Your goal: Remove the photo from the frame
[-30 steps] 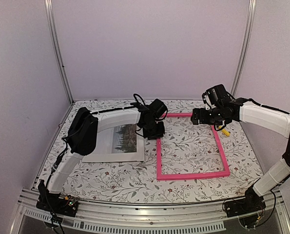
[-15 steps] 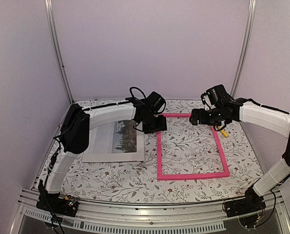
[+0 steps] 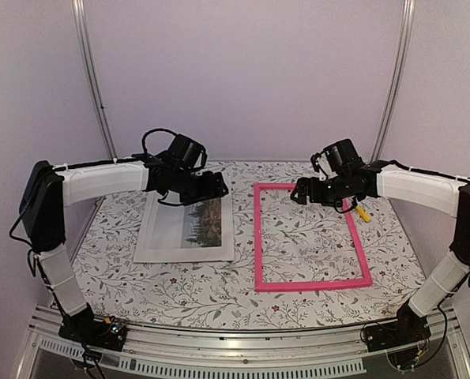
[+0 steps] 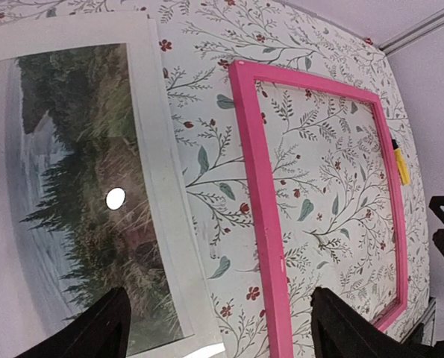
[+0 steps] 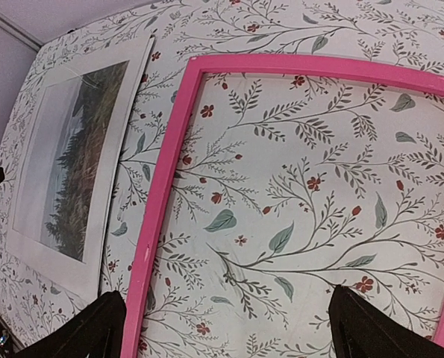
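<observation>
- Because photo [image 3: 186, 229] lies flat on table [image 3: 219, 294] below left tool [image 3: 218, 187], just beside frame [image 3: 310, 283] and outside it, removal looks complete.
- Left tool spread, empty; right tool [image 3: 298, 192] spread over frame, empty.

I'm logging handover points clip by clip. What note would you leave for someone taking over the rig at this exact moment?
Left gripper: open, empty, raised near the photo's far right corner.
Right gripper: open, empty, raised over the frame's far end.
Photo: lies flat on the table, left of the frame, not touching it.
Frame: lies flat and empty; the table's pattern shows through it.
Done: the photo is out of the frame.
Left: nothing on the job itself, it seems; probably just pull both arms back.
</observation>
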